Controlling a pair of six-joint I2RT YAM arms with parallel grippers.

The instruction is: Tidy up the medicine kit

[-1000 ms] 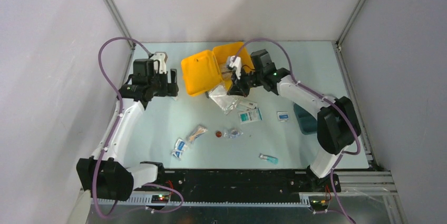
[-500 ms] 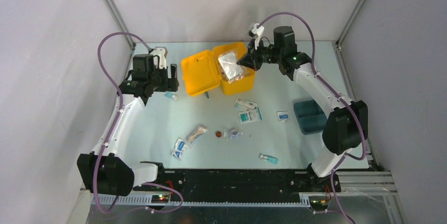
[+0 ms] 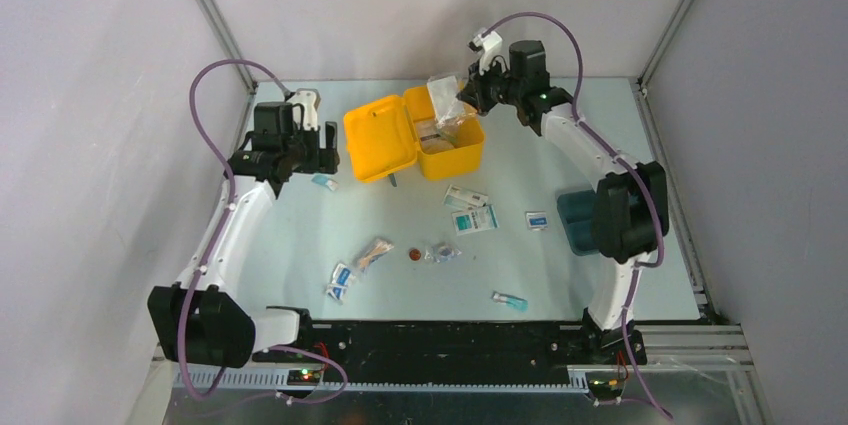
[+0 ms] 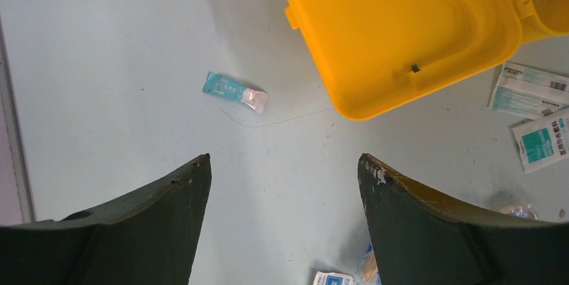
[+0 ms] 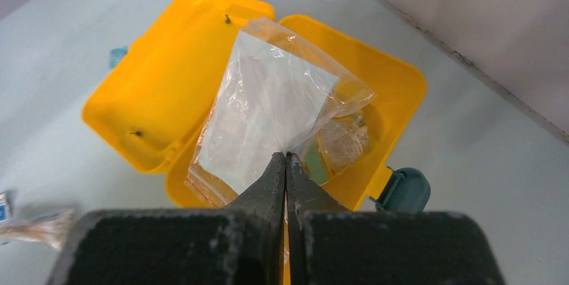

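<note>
The right gripper [image 5: 286, 159] is pinched tight on a clear plastic bag [image 5: 265, 107] over the open medicine kit [image 5: 168, 90]; the left gripper [image 4: 284, 164] gapes wide, empty.

We've got the medicine kit [image 3: 380, 140] sitting toward the far end of the table [image 3: 300, 235], roughly mid-width: bright yellow plastic box, rounded corners. It's wide open, with the lid lying flat on the left, inside facing up, and the deeper base on the right. There's a dark teal handle [image 5: 402, 190] on the base's outer side.
</note>
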